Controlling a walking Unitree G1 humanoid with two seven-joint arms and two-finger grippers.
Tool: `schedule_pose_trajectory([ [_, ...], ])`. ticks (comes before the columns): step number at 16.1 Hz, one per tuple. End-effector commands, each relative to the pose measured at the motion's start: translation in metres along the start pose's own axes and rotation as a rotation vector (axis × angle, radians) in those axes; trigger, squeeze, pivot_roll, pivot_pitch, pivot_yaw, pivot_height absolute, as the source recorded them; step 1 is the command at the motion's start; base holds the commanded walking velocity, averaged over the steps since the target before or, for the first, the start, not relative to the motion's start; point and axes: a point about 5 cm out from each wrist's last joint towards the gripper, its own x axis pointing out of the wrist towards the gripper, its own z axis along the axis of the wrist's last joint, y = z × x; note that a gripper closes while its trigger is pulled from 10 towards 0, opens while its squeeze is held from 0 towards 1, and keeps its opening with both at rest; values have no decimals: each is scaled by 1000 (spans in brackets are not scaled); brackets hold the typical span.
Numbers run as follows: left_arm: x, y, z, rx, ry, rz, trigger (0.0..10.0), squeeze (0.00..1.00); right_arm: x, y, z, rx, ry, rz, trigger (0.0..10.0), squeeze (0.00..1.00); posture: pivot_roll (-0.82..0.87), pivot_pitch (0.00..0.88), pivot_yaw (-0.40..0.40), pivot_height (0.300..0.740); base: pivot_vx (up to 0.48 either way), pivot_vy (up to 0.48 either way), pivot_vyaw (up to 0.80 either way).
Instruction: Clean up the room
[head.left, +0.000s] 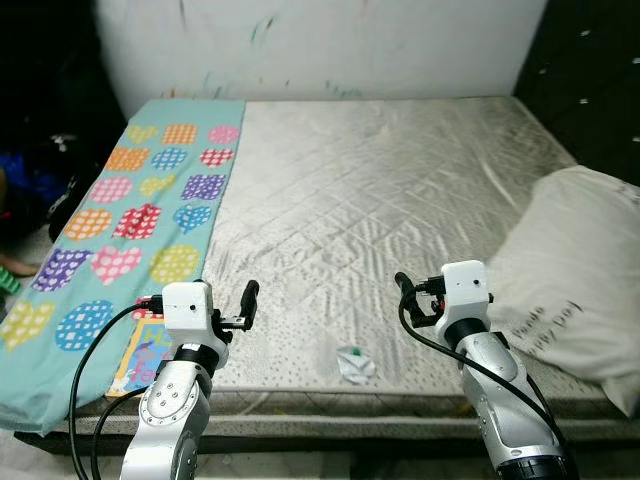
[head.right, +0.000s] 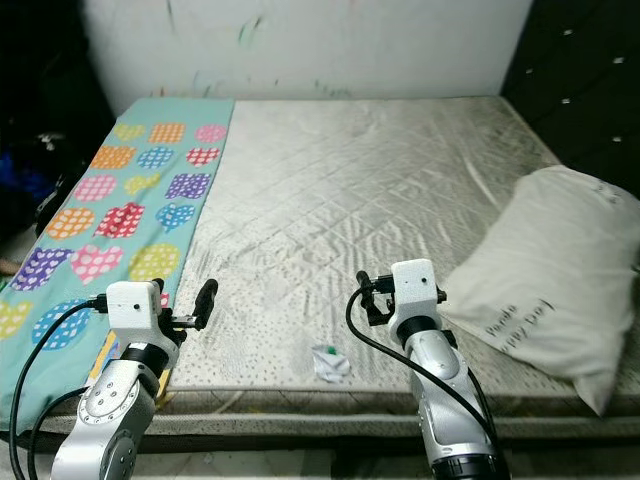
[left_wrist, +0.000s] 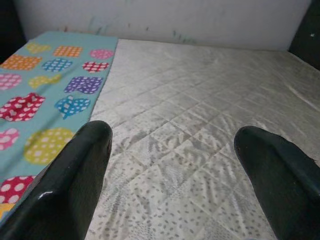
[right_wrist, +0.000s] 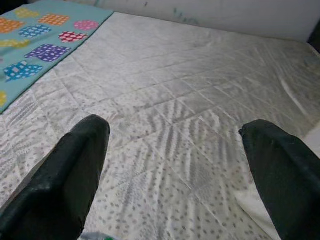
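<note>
A small crumpled white and green wrapper (head.left: 355, 364) lies on the grey quilted mattress (head.left: 380, 190) near its front edge, between my two arms. My left gripper (head.left: 238, 305) hovers over the front left of the mattress, beside the teal blanket (head.left: 150, 200) with coloured hearts. Its fingers (left_wrist: 75, 180) stand wide open with nothing between them. To the right of the wrapper, my right gripper (head.left: 412, 292) is also open and empty, its fingers (right_wrist: 75, 170) spread over bare mattress. A white pillow (head.left: 575, 270) lies at the right edge of the bed.
A colourful flat book or card (head.left: 145, 355) lies on the blanket's front edge under my left arm. A white wall (head.left: 320, 45) stands behind the bed. Dark clutter (head.left: 40, 170) sits on the floor to the left, and a dark padded panel (head.left: 590, 80) is at the right.
</note>
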Motion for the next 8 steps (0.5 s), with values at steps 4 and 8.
schedule_pose_trajectory([
  [4, 0, 2, 0, 0, 3, 14, 10000, 0, 1, 1, 6, -1, -27, -1, 10000, 0, -105, 0, 17, 740, 217, 0, 0],
  [8, 2, 0, 0, -11, 5, 6, 10000, 0, 1, 1, 6, 0, -27, -6, 10000, 0, -108, 0, 20, 740, 0, 0, 0],
])
